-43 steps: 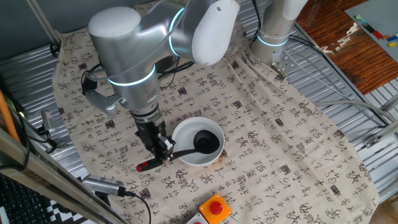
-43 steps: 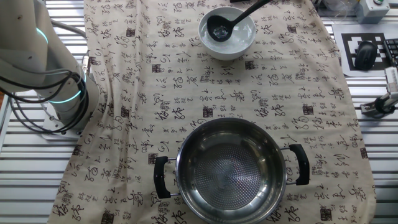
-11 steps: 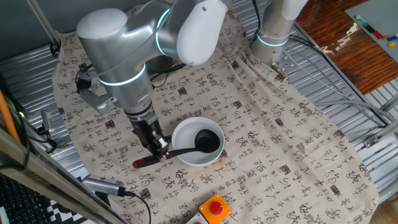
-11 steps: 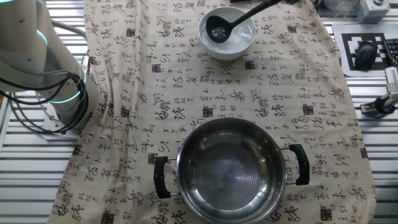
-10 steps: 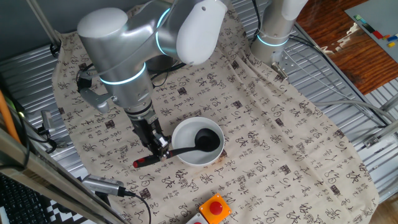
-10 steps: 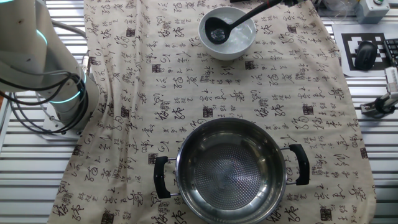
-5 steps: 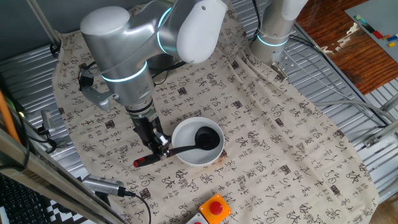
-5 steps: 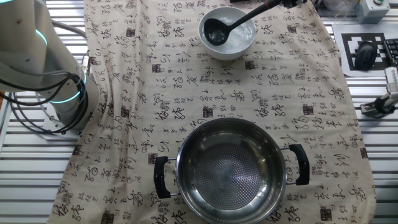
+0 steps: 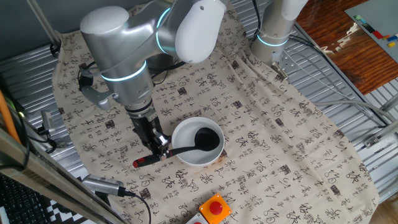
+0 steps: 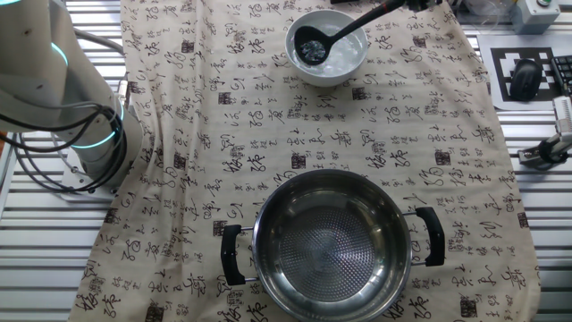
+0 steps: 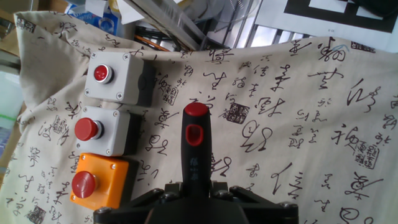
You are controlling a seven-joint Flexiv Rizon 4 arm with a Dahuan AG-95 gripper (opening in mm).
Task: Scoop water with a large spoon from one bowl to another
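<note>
Ladle handle is clamped between my fingers well short of its red tip, and its scoop sits inside the white bowl, down in the water. My gripper stands beside that bowl, which sits near one edge of the bench on the printed cloth. Near the opposite edge, well apart, stands the steel pot with its two black handles. To one side of the handle, three button boxes lie on the cloth.
</note>
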